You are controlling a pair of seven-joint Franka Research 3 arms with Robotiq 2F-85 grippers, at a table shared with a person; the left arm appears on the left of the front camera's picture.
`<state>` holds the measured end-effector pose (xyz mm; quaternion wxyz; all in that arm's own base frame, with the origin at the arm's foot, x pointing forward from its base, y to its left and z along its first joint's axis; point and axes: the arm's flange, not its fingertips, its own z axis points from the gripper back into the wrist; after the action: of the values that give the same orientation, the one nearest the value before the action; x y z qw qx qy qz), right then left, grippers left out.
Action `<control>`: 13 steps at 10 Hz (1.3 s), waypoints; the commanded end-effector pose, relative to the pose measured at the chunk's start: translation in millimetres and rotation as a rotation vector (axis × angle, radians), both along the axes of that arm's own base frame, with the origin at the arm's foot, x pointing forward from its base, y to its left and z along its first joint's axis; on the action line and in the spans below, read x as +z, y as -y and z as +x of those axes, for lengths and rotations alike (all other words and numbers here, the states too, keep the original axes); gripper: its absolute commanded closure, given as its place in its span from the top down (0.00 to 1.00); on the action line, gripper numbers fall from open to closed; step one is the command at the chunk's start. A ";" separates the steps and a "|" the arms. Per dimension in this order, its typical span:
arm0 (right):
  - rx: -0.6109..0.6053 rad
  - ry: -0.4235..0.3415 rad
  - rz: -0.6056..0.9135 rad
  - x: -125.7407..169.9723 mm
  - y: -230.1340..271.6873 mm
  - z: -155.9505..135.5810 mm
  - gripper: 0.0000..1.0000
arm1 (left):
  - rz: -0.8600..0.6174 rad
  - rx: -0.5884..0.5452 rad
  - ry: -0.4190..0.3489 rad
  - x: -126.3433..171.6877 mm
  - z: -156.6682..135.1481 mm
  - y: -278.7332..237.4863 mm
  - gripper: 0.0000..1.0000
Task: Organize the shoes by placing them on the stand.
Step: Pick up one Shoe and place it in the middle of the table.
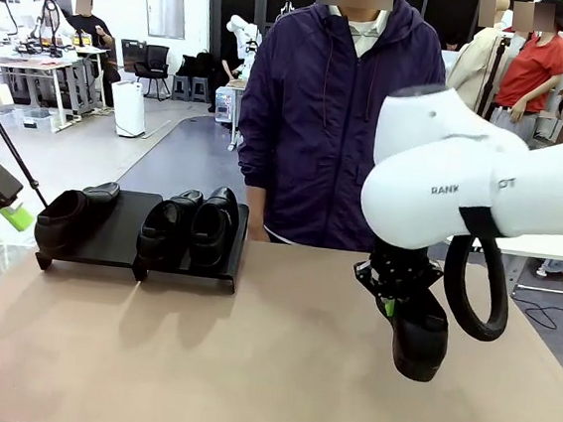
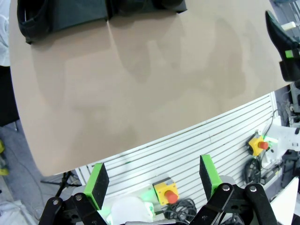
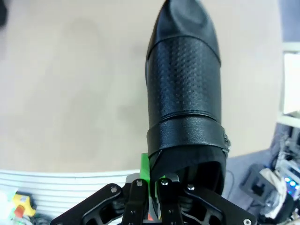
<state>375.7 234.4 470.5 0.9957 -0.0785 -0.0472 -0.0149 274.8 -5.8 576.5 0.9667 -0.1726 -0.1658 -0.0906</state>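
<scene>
Black glossy shoe (image 1: 419,339) hangs toe pointing away at lower right of front frame, clamped at its heel rim by right tool (image 1: 389,299), jaws pinched tight on the leather; toe well above tan bench (image 1: 276,370). In right wrist view the shoe (image 3: 185,103) runs up centre frame from the tool (image 3: 151,180). Stand (image 1: 124,241) sits left of centre w/ three shoes: one (image 1: 66,218) at its left end, two (image 1: 192,227) side by side at its right end. Left tool (image 2: 154,180) at bottom of left wrist frame, jaws wide apart, holding nothing, off the bench's near edge. Person (image 1: 325,125) in dark purple jacket stands behind bench, upper centre
</scene>
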 end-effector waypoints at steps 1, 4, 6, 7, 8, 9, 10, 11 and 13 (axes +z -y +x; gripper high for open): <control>0.041 -0.013 0.055 -6.7 -39.9 -11.4 0.00 | 0.015 -0.012 -0.001 0.3 -1.7 -2.3 1.00; 0.130 -0.059 0.121 -31.9 -99.0 -22.4 0.00 | 0.015 -0.012 -0.001 0.3 -1.7 -2.3 1.00; 0.163 -0.107 0.133 -57.9 -141.6 -9.6 0.00 | 0.015 -0.012 -0.001 0.3 -1.7 -2.3 1.00; 0.167 -0.143 0.117 -70.7 -156.9 0.0 0.00 | 0.015 -0.012 -0.001 0.3 -1.7 -2.3 1.00; 0.159 -0.172 0.098 -81.1 -168.5 9.1 0.00 | 0.015 -0.012 -0.001 0.3 -1.7 -2.3 1.00; 0.142 -0.165 0.082 -87.9 -175.6 18.7 0.00 | 0.015 -0.012 -0.001 0.3 -1.7 -2.3 1.00; 0.128 -0.166 0.077 -91.8 -177.4 24.9 0.00 | 0.015 -0.012 -0.001 0.3 -1.7 -2.3 1.00; 0.134 -0.178 0.073 -95.5 -179.0 28.9 0.00 | 0.015 -0.012 -0.001 0.3 -1.7 -2.3 1.00; 0.167 -0.220 0.071 -105.5 -184.0 34.6 0.00 | 0.015 -0.012 -0.001 0.3 -1.7 -2.3 1.00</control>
<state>405.8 409.9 365.1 0.9958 -0.0288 0.0492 0.0721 274.6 -5.9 576.7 0.9667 -0.1724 -0.1659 -0.0906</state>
